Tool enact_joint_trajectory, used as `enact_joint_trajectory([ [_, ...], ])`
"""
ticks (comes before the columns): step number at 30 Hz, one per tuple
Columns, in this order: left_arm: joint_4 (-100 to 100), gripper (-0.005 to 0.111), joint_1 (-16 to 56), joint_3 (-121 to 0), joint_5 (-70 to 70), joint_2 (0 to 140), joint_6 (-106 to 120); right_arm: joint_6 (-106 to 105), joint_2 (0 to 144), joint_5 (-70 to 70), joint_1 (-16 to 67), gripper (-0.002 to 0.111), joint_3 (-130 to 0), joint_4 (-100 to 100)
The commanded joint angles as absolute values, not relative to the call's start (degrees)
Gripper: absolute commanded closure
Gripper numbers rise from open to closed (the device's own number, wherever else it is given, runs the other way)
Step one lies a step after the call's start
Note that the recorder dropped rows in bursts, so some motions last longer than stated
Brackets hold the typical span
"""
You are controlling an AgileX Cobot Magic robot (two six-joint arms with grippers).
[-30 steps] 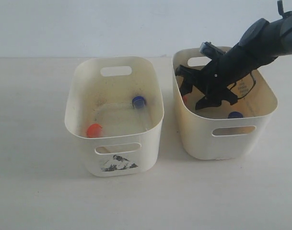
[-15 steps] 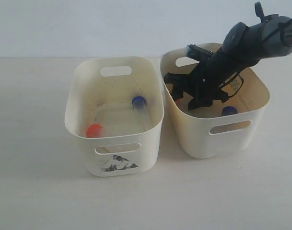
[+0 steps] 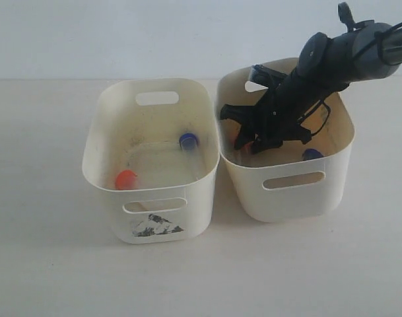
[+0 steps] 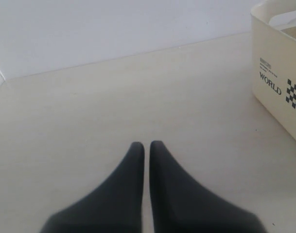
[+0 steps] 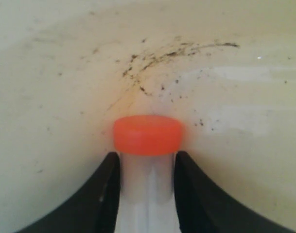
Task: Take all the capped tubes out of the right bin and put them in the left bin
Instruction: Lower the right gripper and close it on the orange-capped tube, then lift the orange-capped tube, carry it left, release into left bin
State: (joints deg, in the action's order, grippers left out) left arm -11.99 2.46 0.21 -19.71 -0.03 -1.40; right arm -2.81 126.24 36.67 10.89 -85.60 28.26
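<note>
Exterior: left bin has an orange-cap tube and a blue-cap tube. Right bin has a blue cap, with the right gripper down at its left end.
Left wrist: left gripper pressed together above table.
Right wrist: jaws pinch second orange tube just below cap.

Right arm angled down, jaws gripping tube (left jaws closed).

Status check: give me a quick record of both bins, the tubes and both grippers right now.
left bin: one orange-capped tube, one blue-capped tube
right bin: blue cap showing, second orange tube
right gripper: inside right bin, shut on second orange tube below its cap
left gripper: shut, empty, over table
</note>
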Motion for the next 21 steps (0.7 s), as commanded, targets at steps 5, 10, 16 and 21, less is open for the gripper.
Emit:
enact_joint_trajectory([
  [5, -11.79, 0.102, 2.54, 0.0, -19.41, 0.0, -1.98, -3.14, 128.54, 40.47, 10.43, 0.109, -84.12, 22.24],
  [10, -11.79, 0.102, 2.54, 0.0, -19.41, 0.0, -1.98, -3.38, 127.8, 41.26, 10.43, 0.109, -84.12, 22.73],
  [16, -11.79, 0.102, 2.54, 0.0, -19.41, 0.0, -1.98, -3.49, 123.48, 41.39, 10.43, 0.109, -84.12, 22.87],
  [21, -11.79, 0.102, 2.54, 0.0, -19.41, 0.0, -1.98, -3.49, 120.48, 41.39, 10.43, 0.109, -84.12, 22.87],
])
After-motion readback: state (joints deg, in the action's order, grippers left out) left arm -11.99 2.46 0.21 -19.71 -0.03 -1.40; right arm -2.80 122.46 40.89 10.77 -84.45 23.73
